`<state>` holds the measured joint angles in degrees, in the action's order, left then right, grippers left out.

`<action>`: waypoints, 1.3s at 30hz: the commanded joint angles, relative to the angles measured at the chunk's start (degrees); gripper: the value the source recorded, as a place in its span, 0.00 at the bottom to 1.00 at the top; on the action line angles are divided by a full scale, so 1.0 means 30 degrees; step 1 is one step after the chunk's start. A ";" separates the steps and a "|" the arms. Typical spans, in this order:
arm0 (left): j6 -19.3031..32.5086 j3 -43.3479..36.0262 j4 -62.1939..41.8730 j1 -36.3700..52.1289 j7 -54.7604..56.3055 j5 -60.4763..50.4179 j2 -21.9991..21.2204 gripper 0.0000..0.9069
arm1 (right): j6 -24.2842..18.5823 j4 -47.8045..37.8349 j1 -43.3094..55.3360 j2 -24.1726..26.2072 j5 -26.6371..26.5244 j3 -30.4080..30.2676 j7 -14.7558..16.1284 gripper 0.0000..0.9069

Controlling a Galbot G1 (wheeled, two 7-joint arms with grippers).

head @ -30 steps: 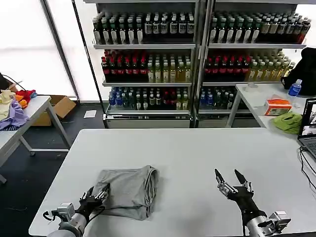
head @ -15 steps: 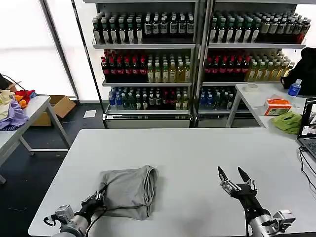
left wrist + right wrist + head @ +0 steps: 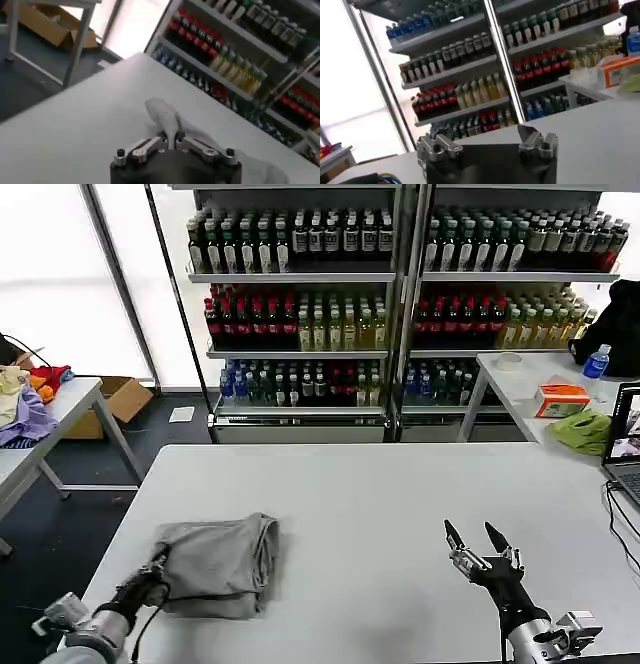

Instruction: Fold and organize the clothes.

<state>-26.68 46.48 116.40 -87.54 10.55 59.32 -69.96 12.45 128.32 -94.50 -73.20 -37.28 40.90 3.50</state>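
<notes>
Lying folded into a thick, roughly square bundle: a light grey shirt [image 3: 218, 564], resting on the near left part of the white table [image 3: 380, 494]. Showing soft rounded folds along the far edge and the right side, with layers stacked and a darker crease at the near edge. Showing no print or collar from the head view. Rising in a narrow pinched ridge [image 3: 167, 120] in the left wrist view, right in front of the fingers.

Gripping the left edge of the bundle: the left gripper [image 3: 152, 576], fingers clenched on the cloth, arm reaching in from the near left edge of the table.

Hovering over the near right part of the table, well apart from the shirt: the right gripper [image 3: 478, 541], its two dark fingers spread, pointing forward, holding nothing.

Standing behind the table: shelves [image 3: 400, 304] carrying rows of bottles.
</notes>
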 commanded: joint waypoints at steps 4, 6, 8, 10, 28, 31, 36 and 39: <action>-0.1716 0.6672 0.2460 -0.0158 0.2446 0.9111 0.4453 0.01 | -0.0109 -0.0176 0.0095 0.0098 -0.0097 0.0065 0.0055 1.00; -0.1726 0.6752 0.2460 -0.0200 0.2426 0.9402 0.5135 0.01 | -0.0252 -0.0277 0.0104 0.0170 -0.0085 0.0149 0.0240 1.00; -0.1689 0.6267 0.2359 -0.0147 0.2337 0.8792 0.5404 0.01 | -0.0273 -0.0274 0.0135 0.0205 -0.0101 0.0155 0.0285 1.00; -0.1818 0.5500 0.2482 0.0042 0.2471 0.8529 0.5356 0.01 | -0.0305 -0.0339 0.0184 0.0188 -0.0097 0.0107 0.0297 1.00; 0.0902 -1.0482 0.6313 0.2761 0.4108 0.5898 0.3594 0.01 | -0.0688 0.0098 -0.0071 -0.1557 0.1213 -0.1075 0.0634 1.00; -0.0228 -1.2265 0.4594 0.4867 0.2733 0.5996 0.2808 0.01 | -0.0948 0.0148 -0.0298 -0.1797 0.1383 -0.1284 0.1027 1.00; -0.1464 -1.5188 0.0199 0.7163 -0.0166 0.3330 -0.0103 1.00 | -0.0946 -0.0250 -0.0572 -0.2205 0.2011 -0.2270 0.0739 1.00; -0.1477 -1.5796 -0.1256 0.7267 -0.1509 0.1573 -0.1157 1.00 | -0.0748 -0.0435 -0.0587 -0.1914 0.2010 -0.2914 0.0696 1.00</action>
<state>-29.18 20.42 127.38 -75.58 17.07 75.99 -63.02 10.09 127.86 -95.50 -77.98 -33.17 36.04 5.43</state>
